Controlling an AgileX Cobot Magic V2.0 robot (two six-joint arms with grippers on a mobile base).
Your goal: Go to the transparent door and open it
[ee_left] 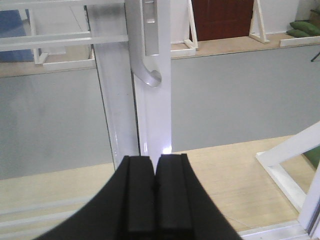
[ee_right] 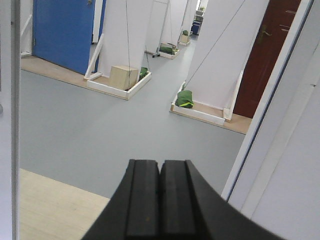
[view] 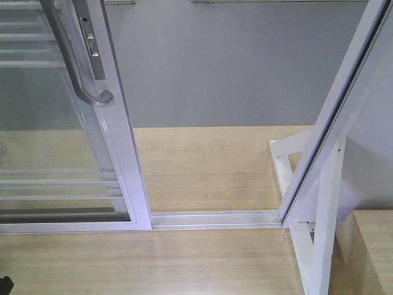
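Left wrist view: transparent door (ee_left: 152,110) stands dead ahead of the clenched left fingers (ee_left: 155,200), long axis upright.
Handle (ee_left: 146,70): above them.
Right fingers (ee_right: 160,200): clenched, facing the gap.
Nearer arm: left.

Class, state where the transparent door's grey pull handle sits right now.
In the front view, the handle sits upper left on the transparent door frame, left of the open gap.

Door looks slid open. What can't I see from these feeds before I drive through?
- Handle: its top is cut off by the upper edge in the front and left wrist views.
- Door: its top and left side run out of the front view.
- Track: its right end is hidden behind the white post.
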